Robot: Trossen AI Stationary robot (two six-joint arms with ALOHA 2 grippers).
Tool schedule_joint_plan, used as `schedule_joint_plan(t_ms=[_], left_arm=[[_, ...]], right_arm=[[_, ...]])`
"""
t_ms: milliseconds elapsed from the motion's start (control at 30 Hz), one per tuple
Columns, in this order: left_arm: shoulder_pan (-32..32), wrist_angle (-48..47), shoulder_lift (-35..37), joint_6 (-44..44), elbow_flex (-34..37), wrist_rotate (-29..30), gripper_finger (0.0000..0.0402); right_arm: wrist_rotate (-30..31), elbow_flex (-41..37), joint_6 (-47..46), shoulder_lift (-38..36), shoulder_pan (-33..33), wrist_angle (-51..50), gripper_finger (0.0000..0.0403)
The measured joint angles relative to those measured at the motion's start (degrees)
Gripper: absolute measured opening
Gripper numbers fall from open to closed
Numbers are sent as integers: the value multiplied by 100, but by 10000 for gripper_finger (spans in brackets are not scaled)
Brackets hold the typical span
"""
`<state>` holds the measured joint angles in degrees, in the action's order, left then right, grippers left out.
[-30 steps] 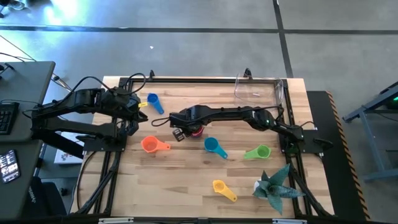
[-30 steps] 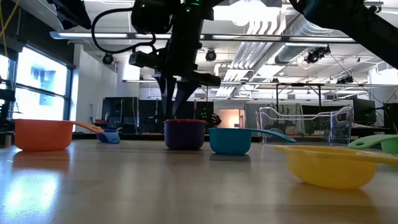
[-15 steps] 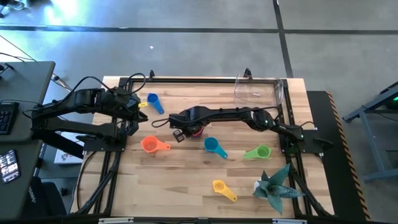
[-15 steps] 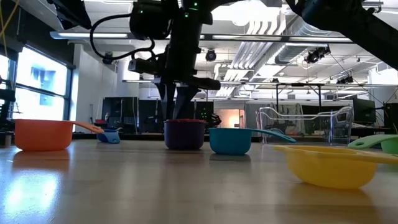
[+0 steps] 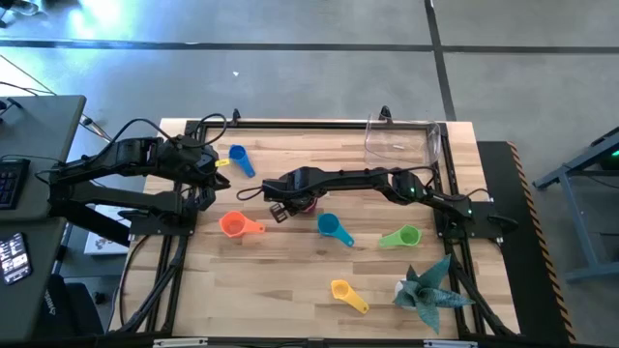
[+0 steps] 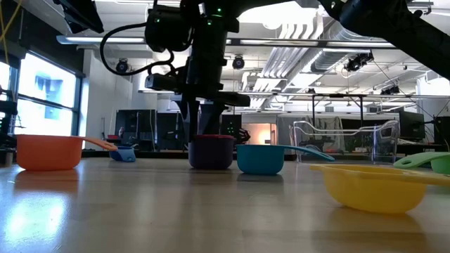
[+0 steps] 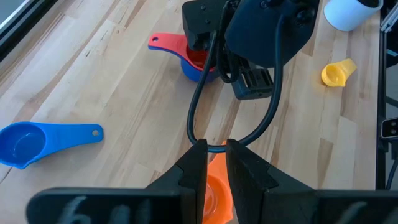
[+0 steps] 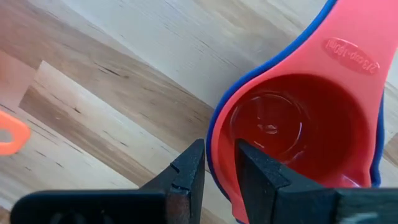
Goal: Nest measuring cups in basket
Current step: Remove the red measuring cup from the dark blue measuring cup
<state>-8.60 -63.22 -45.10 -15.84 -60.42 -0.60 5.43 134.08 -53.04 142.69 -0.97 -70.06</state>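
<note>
Fingers of the right gripper point(image 8: 214, 171) are straddling the rim of the red cup point(image 8: 298, 134) nested in a purple one, not yet pinching both walls, handles pointing away.

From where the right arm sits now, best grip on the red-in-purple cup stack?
Pinch the rim wall of the red cup and purple cup together, from straight above: both sit upright, mouths open. The right end effector already straddles that wall, opposite the handles.
</note>
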Motion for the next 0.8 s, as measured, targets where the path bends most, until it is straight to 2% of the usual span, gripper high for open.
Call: schedule_joint_plan(t_ms=[200, 800], left_arm=[[0, 0, 0, 0, 0, 1, 49], [1, -1, 1, 1, 0, 1, 49]], right_arm=[[-202, 0, -5, -2, -7, -1, 78], [-247, 11, -216, -67, -15, -2, 78]])
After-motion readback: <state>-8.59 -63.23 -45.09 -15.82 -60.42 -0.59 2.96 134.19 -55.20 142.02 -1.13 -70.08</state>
